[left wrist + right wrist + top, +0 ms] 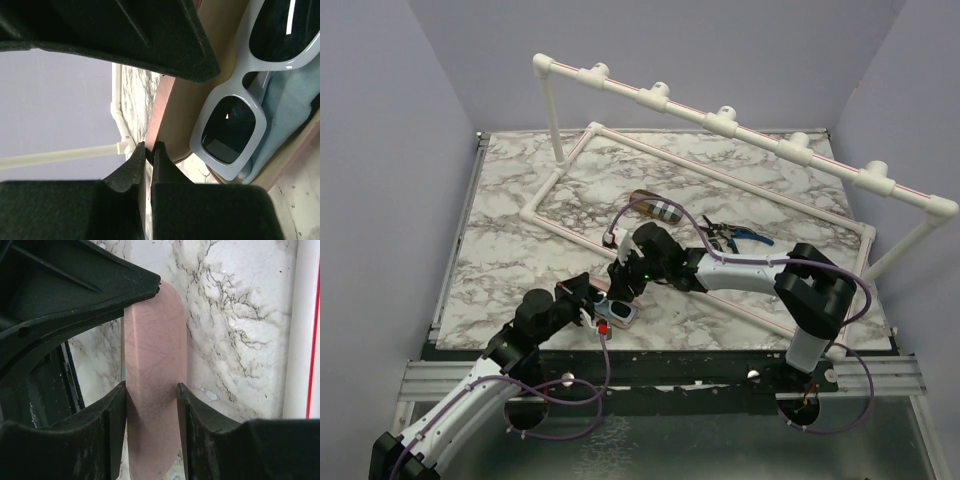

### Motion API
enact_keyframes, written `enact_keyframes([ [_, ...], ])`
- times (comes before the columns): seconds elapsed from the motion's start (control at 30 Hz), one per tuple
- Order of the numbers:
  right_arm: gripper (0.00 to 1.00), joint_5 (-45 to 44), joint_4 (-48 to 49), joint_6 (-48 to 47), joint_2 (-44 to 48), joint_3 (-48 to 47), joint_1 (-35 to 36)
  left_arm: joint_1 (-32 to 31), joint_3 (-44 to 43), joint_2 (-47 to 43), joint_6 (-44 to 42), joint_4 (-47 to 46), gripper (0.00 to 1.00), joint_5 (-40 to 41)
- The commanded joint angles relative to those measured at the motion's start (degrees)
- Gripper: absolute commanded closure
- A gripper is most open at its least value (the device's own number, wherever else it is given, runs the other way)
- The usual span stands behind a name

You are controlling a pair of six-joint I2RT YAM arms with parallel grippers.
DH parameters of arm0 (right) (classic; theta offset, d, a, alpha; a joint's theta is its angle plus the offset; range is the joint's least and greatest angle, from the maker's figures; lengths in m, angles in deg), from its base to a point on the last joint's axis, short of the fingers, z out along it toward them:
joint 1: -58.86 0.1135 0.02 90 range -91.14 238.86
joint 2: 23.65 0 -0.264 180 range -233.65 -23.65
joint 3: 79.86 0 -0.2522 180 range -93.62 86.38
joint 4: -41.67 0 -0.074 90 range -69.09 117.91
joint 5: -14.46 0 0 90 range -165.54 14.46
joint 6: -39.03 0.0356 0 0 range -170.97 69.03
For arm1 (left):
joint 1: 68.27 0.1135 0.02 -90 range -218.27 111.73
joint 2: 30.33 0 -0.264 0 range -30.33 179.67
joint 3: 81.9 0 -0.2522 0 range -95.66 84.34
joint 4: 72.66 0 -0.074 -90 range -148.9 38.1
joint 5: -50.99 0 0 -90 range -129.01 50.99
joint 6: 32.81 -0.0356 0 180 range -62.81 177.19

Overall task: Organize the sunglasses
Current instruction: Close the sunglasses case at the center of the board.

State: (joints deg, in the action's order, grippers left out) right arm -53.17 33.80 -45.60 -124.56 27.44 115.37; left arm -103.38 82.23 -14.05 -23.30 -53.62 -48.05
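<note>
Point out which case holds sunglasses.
The pink case at the near edge, gripped by the left hand and right hand: blue-framed sunglasses lie inside. The brown plaid case farther back shows none and sits untouched.

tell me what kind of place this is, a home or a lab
Most likely a robot lab test cell: plain lilac walls box in a marble-pattern table with a white PVC pipe frame standing on it.

Being set up as a robotics lab test cell. Being boxed in by plain lilac walls (380,150). Holding a marble-print surface (510,200), a white pipe frame (720,120), and a cabled left arm (460,410) and right arm (750,272) bolted onto aluminium rails (880,372).
</note>
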Motion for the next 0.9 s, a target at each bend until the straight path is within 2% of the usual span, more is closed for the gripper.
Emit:
enact_keyframes([
  [0.0, 0.56, 3.6, 5.5, 4.2, -0.7, 2.0, 0.1, -0.3, 9.0, 2.7, -4.7, 9.8, 1.0, -2.4],
  [0.17, 0.55, 1.9, 6.0, 5.1, -0.2, 2.9, 2.3, -0.3, 9.1, 2.7, -5.5, 9.8, 1.0, -2.6],
  [0.43, 0.55, -6.7, 7.4, 7.3, 4.8, 6.3, 6.1, -0.3, 9.1, 3.0, -6.3, 9.7, 1.0, -2.6],
  [0.7, 0.67, -12.8, 4.6, 8.4, 5.5, 5.6, 6.7, -0.3, 9.0, 2.5, -6.3, 9.4, 1.0, -1.4],
  [0.87, 0.83, -16.5, 3.0, 7.4, 6.2, 4.6, 7.4, -0.3, 9.0, 2.0, -5.6, 8.2, 1.0, -0.9],
])
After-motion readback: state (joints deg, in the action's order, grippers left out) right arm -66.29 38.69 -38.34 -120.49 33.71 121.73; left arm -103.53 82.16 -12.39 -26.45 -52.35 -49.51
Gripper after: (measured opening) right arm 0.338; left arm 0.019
